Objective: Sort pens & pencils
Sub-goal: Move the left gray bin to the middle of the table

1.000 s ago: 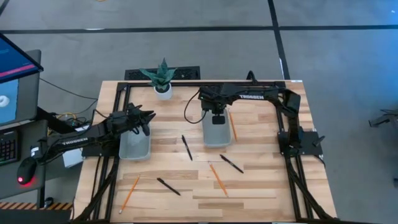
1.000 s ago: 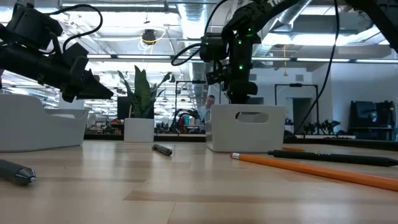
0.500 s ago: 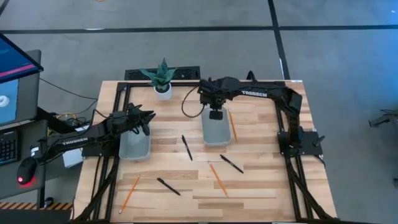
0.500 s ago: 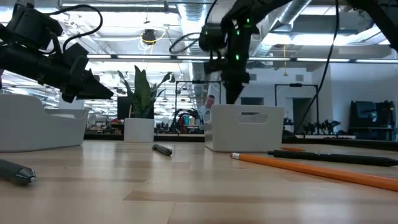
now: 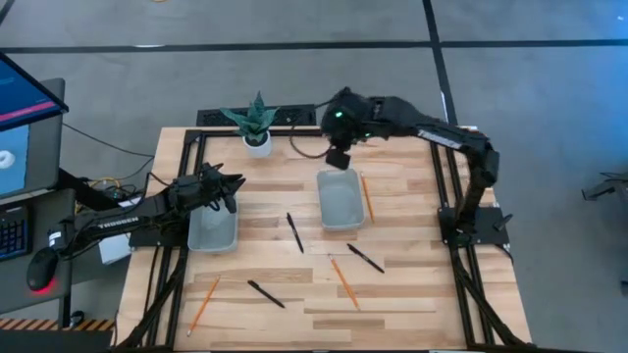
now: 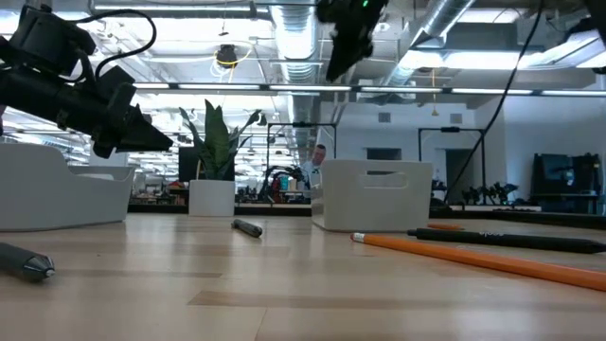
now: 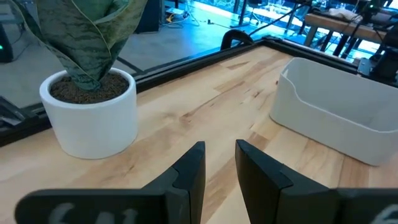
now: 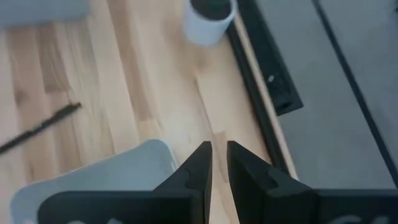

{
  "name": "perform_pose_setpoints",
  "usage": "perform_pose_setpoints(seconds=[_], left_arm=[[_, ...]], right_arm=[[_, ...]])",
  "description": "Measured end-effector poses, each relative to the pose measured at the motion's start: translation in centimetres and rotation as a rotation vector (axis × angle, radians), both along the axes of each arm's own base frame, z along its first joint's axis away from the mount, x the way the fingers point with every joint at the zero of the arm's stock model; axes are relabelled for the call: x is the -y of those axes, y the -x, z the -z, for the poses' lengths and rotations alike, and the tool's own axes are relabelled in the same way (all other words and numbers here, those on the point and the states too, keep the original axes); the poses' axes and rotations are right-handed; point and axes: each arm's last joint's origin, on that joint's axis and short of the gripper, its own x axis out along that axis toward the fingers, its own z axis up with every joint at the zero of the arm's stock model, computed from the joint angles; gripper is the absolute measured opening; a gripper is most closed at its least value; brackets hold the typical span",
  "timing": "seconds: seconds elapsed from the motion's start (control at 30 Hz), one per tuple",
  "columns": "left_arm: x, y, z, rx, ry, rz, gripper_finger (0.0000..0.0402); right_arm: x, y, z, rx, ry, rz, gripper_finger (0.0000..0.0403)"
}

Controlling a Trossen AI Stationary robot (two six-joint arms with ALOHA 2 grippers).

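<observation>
Three black pens lie flat on the table: one [image 5: 294, 232] between the two bins, one [image 5: 365, 258] right of centre, one [image 5: 265, 293] near the front. Of the three orange pencils, one [image 5: 366, 196] lies beside the right bin's right wall, one [image 5: 343, 282] at centre front, one [image 5: 203, 304] at front left. My right gripper [image 5: 339, 157] hangs high over the far end of the right bin [image 5: 340, 206], partly open and empty [image 8: 219, 155]. My left gripper [image 5: 233, 186] hovers at the far end of the left bin [image 5: 213, 230], partly open and empty [image 7: 220, 155].
A potted plant [image 5: 257, 123] stands at the far edge between the arms. Both grey bins look empty. Black frame rails run along the table's left, right and far sides. Bare wood lies open across the centre and front around the scattered sticks.
My right gripper has risen from low inside the right bin to well above it and has drawn back toward the far edge, the arm folding upward. Pens, pencils and bins lie where they were.
</observation>
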Motion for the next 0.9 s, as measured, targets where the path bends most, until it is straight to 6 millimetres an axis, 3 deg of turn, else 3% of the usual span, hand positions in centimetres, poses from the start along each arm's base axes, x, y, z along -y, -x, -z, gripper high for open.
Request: perform_pose_setpoints(seconds=[0.17, 0.4, 0.57, 0.73, 0.9], left_arm=[[0.0, 0.0, 0.0, -0.013, -0.020, 0.005, 0.0079], [0.0, 0.0, 0.0, -0.012, -0.020, 0.005, 0.0079], [0.0, 0.0, 0.0, -0.011, -0.019, 0.004, 0.0079], [0.0, 0.0, 0.0, 0.003, -0.002, -0.001, 0.0079], [0.0, 0.0, 0.0, 0.004, -0.002, -0.002, 0.0079]], right_arm=[[-1.0, 2.9, -3.1, 0.067, 0.008, 0.017, 0.0071], [-2.2, 7.8, -5.5, 0.037, -0.041, 0.083, 0.0071], [-3.4, 11.9, -6.6, 0.125, -0.019, 0.093, 0.0071], [-4.9, 16.1, -5.7, 0.319, 0.023, 0.105, 0.0071], [-6.2, 19.5, -1.9, 0.494, 0.013, 0.148, 0.0071]])
